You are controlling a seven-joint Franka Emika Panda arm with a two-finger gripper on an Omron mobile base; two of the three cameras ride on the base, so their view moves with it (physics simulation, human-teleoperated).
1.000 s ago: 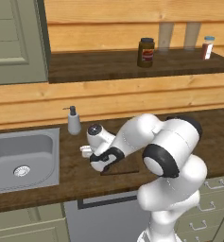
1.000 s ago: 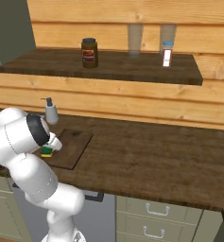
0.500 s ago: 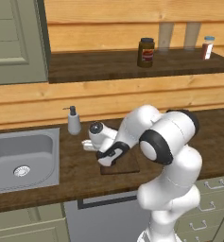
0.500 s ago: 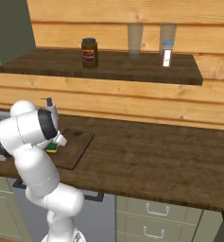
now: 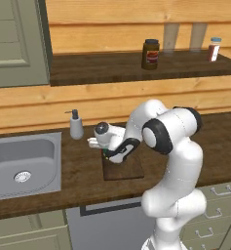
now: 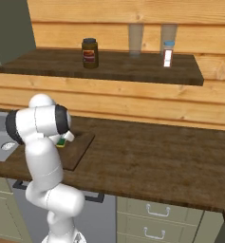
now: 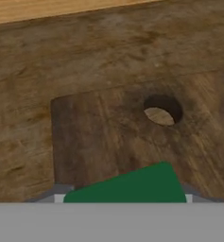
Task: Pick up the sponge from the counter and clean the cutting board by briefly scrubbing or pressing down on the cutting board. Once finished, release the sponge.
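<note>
- Sponge (image 7: pixel 127 185) sits low-centre in my hand view, green top tilted, gripped between my fingers (image 7: pixel 187 196).
- Cutting board (image 7: pixel 132 137) beneath; its hole upper right.
- Elbow swung since earlier.

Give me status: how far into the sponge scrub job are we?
Pickup looks done: the sponge sits between the gripper fingers, over the cutting board near its hole. Whether it is pressing down cannot be told. Left: finish the scrub, then release the sponge.

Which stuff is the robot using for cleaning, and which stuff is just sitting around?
Using:
sponge
cutting board
gripper

Just sitting around:
soap bottle
sink
counter
dark jar
small bottle
</note>
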